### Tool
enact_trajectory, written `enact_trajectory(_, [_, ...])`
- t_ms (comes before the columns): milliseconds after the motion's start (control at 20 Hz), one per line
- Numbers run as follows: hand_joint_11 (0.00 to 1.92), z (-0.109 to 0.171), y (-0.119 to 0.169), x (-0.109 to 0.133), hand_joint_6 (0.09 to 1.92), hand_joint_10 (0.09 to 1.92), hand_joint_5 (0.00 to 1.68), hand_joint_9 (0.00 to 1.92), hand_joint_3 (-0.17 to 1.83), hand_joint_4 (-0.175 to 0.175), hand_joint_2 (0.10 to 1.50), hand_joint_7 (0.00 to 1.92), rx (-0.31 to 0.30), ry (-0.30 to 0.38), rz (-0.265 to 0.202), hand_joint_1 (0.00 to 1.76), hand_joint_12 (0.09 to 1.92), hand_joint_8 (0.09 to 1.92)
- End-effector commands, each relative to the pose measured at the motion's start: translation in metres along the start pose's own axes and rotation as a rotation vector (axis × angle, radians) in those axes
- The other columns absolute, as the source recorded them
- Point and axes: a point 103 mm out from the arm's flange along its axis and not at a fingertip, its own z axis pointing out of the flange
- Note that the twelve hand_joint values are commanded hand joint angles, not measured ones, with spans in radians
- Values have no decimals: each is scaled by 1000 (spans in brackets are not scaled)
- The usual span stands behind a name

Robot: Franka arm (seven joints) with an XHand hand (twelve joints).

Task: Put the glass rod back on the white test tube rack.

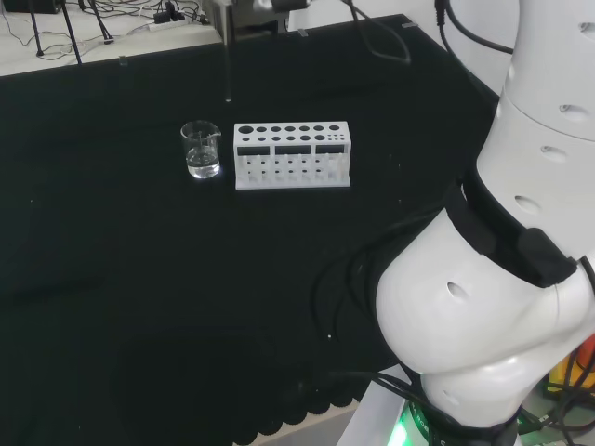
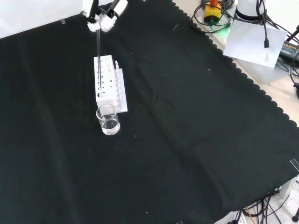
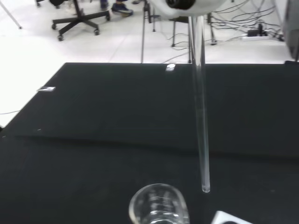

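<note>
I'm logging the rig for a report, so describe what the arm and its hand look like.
The arm is glossy white, built of rounded, bulbous links with small round recesses. A black band wraps one joint, black cables run alongside it, and a green light glows at its base. The hand is white with black parts between its white finger segments.

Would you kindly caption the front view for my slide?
Hand holding glass rod upright above white rack, beaker nearby.
</note>
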Motion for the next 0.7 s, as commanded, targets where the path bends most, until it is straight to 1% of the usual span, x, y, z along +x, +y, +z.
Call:
enact_trajectory(50, [1560, -10, -31, -54, 604, 898, 1037, 1585, 0, -175, 1091, 1069, 0, 1, 86, 1289, 752, 1178])
enact_trajectory(150, [1560, -10, -35, -65, 604, 898, 1037, 1585, 0, -175, 1091, 1069, -4, 5, 100, 1289, 752, 1178])
enact_trajectory(250, [1561, -10, -44, -81, 604, 898, 1037, 1585, 0, -175, 1091, 1069, -4, 0, 128, 1289, 752, 1178])
enact_trajectory(400, [1561, -10, -52, -95, 604, 898, 1037, 1585, 0, -175, 1091, 1069, -3, -2, 161, 1289, 751, 1178])
enact_trajectory(700, [1561, -7, -69, -119, 603, 898, 1037, 1585, 0, -175, 1091, 1069, 1, -8, 205, 1289, 751, 1178])
